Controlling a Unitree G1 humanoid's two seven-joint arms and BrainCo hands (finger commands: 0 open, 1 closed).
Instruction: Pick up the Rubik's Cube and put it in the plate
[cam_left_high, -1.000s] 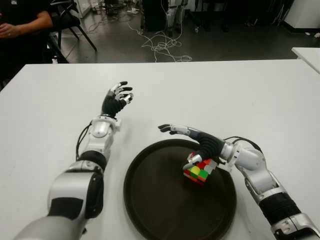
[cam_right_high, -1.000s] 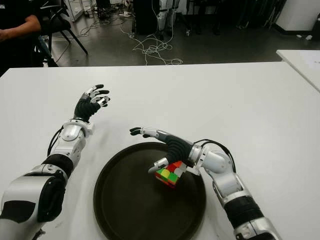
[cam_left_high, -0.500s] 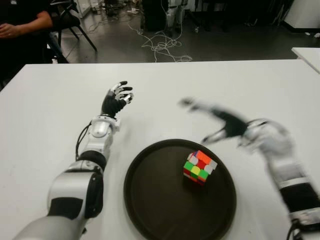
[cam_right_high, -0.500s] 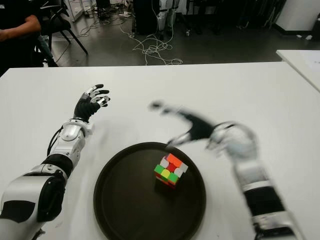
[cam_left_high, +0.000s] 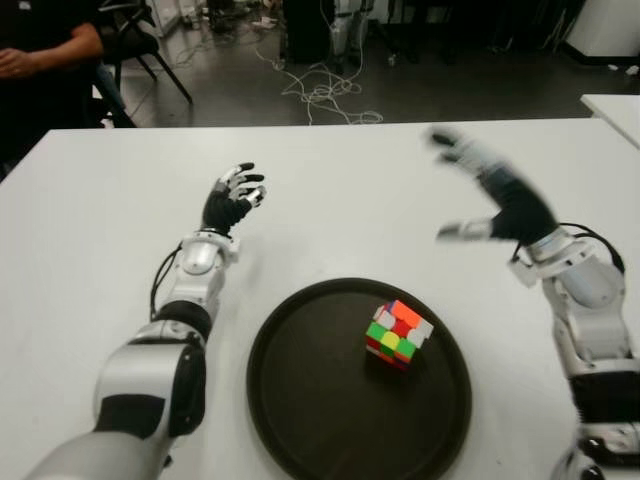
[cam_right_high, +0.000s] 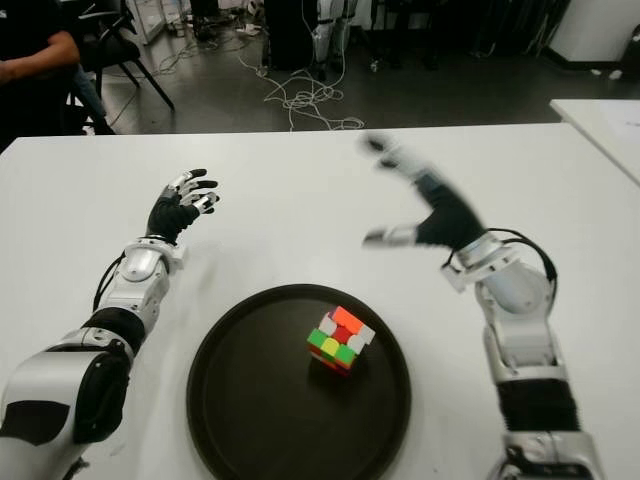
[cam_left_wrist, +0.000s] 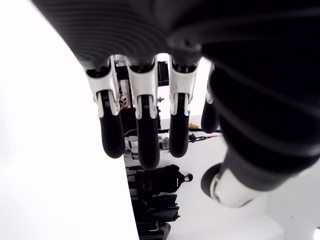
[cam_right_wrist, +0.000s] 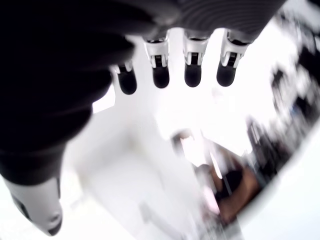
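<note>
The Rubik's Cube (cam_left_high: 398, 333) sits inside the dark round plate (cam_left_high: 300, 400), right of its middle, with nothing touching it. My right hand (cam_left_high: 487, 195) is raised above the table behind and to the right of the plate, fingers spread and holding nothing. Its wrist view shows straight fingers (cam_right_wrist: 192, 70) with empty space beyond them. My left hand (cam_left_high: 234, 194) shows over the white table (cam_left_high: 90, 220) to the left of the plate, fingers relaxed and empty, as the left wrist view's fingers (cam_left_wrist: 145, 135) confirm.
A seated person (cam_left_high: 45, 60) is at the far left beyond the table. Cables (cam_left_high: 325, 90) lie on the floor behind it. The corner of another white table (cam_left_high: 615, 105) shows at the far right.
My right hand let go of the cube in the plate, then rose and swung back to the right. The cube stays in the plate. The left arm has not moved.
</note>
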